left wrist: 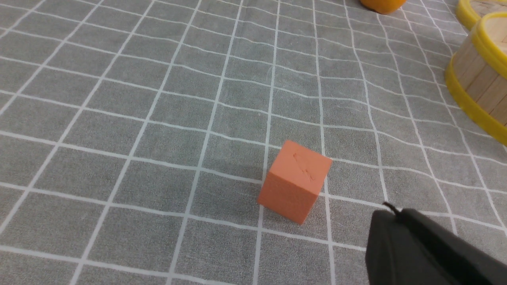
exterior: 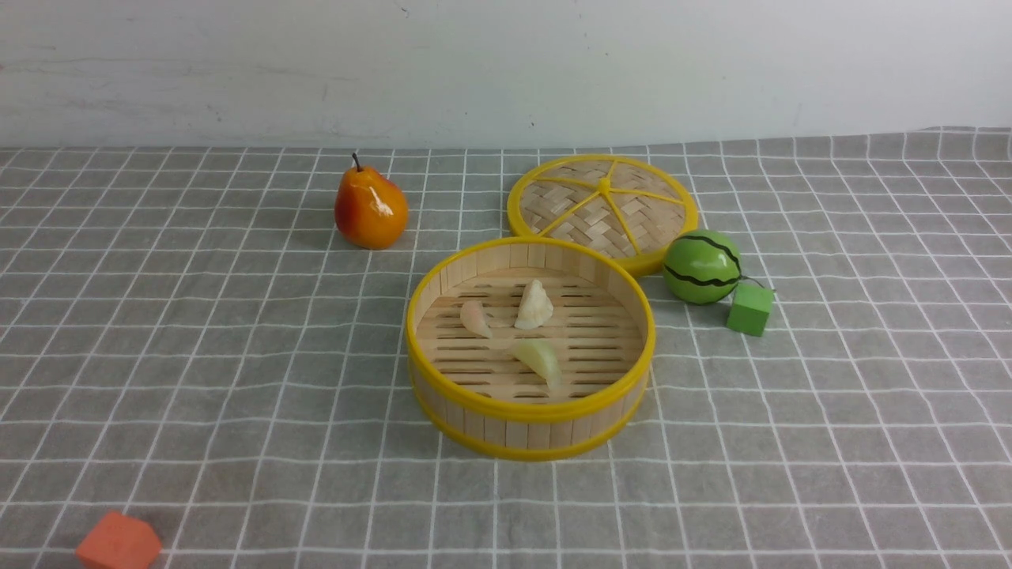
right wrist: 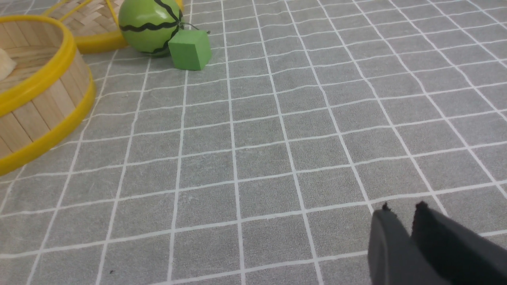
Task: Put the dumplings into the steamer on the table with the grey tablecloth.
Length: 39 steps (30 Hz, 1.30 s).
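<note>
The steamer [exterior: 530,411] stands mid-table on the grey tablecloth [exterior: 237,356]. Three dumplings lie on its slatted floor: a pinkish one [exterior: 476,318], a cream-white one [exterior: 534,306] and a pale yellowish one [exterior: 540,359]. Neither arm shows in the front view. In the left wrist view my left gripper [left wrist: 396,209] is shut and empty, well above the cloth beside an orange block [left wrist: 295,180], with the steamer wall [left wrist: 481,79] further off. In the right wrist view my right gripper [right wrist: 403,209] stands slightly open with nothing between its fingers, well away from the steamer [right wrist: 35,107].
A pear [exterior: 370,208] stands behind the steamer to the left. The woven lid [exterior: 603,207] lies flat behind it. A green watermelon ball [exterior: 702,266] and a green block [exterior: 749,309] sit to its right. The orange block [exterior: 118,542] is at the near left edge.
</note>
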Available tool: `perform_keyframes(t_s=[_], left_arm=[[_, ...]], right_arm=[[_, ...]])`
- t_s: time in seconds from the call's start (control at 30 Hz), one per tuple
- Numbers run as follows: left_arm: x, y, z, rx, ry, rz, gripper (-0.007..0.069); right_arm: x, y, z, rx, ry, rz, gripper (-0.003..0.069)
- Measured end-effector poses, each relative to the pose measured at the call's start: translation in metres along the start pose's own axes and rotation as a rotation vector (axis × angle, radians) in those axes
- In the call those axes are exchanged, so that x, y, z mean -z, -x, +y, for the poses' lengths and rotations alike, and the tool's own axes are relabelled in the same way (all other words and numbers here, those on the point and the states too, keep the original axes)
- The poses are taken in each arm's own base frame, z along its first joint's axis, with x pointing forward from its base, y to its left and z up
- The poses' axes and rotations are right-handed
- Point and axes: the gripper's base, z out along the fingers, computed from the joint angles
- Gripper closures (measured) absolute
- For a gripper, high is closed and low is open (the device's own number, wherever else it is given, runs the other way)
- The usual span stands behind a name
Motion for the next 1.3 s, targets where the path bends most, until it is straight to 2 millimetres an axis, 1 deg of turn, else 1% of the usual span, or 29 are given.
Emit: perform_keyframes(t_s=[1.3], left_arm=[[0.0000, 0.0000, 0.0000, 0.000, 0.000, 0.000, 0.0638]], right_arm=[[0.0000, 0.0000, 0.0000, 0.001, 0.000, 0.000, 0.0522]])
